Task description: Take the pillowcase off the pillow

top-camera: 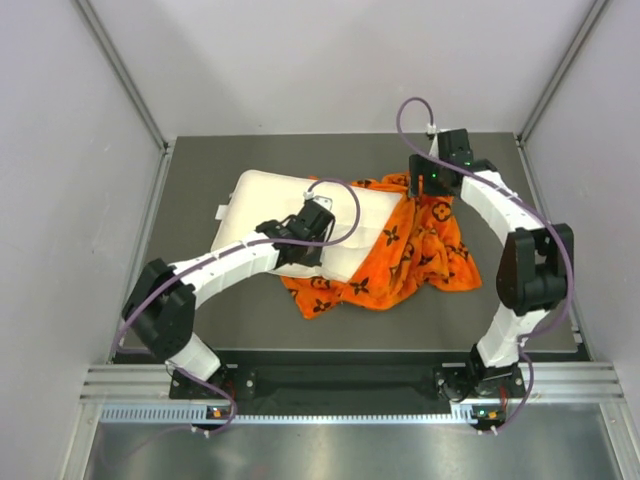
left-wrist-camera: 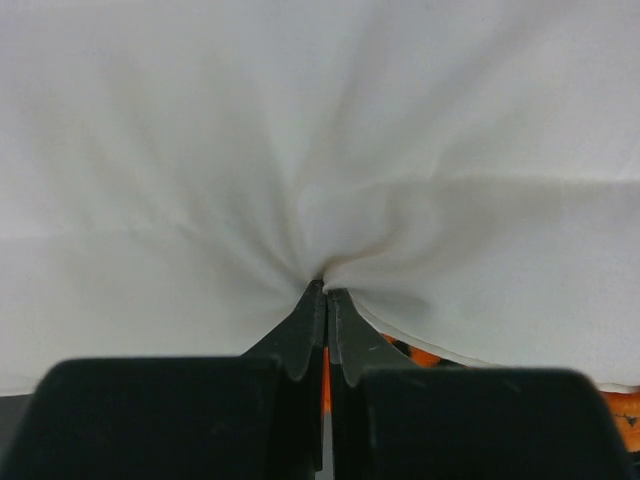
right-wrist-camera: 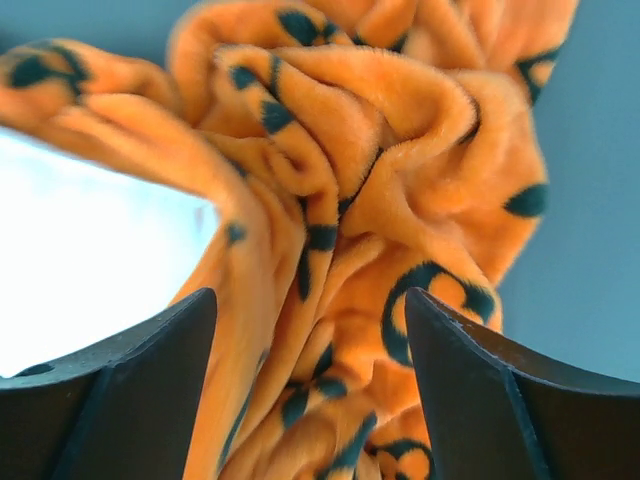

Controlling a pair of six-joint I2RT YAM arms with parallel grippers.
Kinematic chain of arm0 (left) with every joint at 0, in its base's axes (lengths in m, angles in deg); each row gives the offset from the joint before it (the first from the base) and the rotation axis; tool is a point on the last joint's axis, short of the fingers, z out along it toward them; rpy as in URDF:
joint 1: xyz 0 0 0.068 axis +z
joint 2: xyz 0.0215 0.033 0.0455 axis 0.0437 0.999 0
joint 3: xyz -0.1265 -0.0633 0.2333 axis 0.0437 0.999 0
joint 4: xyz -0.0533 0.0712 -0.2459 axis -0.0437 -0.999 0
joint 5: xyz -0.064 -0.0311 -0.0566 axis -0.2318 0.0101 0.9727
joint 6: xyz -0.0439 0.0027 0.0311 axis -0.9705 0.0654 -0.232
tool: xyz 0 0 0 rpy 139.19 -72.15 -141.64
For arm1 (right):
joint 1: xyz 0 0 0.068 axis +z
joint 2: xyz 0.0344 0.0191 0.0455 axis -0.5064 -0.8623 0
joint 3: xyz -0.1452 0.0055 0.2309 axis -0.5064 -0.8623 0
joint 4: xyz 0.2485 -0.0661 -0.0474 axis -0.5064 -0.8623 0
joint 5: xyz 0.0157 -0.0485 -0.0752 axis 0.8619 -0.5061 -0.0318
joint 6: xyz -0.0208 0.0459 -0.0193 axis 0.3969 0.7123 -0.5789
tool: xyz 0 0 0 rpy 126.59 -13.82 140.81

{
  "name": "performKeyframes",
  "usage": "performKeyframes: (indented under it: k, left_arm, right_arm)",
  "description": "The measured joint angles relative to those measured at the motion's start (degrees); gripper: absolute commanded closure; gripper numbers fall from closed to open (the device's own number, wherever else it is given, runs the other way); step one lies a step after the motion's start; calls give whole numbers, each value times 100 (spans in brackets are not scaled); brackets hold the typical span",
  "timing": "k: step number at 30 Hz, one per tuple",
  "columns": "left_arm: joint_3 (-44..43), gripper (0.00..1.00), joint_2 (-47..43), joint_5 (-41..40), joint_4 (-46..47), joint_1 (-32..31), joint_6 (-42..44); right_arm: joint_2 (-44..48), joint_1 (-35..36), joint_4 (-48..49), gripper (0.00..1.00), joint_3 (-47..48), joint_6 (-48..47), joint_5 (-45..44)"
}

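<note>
The cream pillow point(top-camera: 270, 205) lies on the dark table, its right end still inside the orange pillowcase point(top-camera: 425, 250), which is bunched up to the right. My left gripper point(top-camera: 312, 226) is shut on the pillow. In the left wrist view its tips point(left-wrist-camera: 327, 290) pinch a pucker of the white pillow point(left-wrist-camera: 300, 150), with a bit of orange pillowcase point(left-wrist-camera: 625, 410) showing below. My right gripper point(top-camera: 425, 186) sits at the far end of the bunched cloth. Its jaws point(right-wrist-camera: 308, 295) stand wide apart, and folds of pillowcase point(right-wrist-camera: 400, 130) lie loose between and beyond them. The pillow point(right-wrist-camera: 90, 260) shows white at the left.
The dark grey table surface point(top-camera: 200, 310) is boxed in by pale walls on the left point(top-camera: 60, 200), right point(top-camera: 600, 180) and back. A metal rail point(top-camera: 340, 385) with both arm bases runs along the near edge. Purple cables loop over each arm.
</note>
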Motion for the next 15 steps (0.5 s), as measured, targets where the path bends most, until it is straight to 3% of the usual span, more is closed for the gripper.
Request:
performKeyframes:
  k: [8, 15]
  left_arm:
    - [-680, 100, 654, 258, -210, 87, 46]
    - [-1134, 100, 957, 649, -238, 321, -166]
  right_arm:
    - [1565, 55, 70, 20, -503, -74, 339]
    - [2457, 422, 96, 20, -1543, -63, 601]
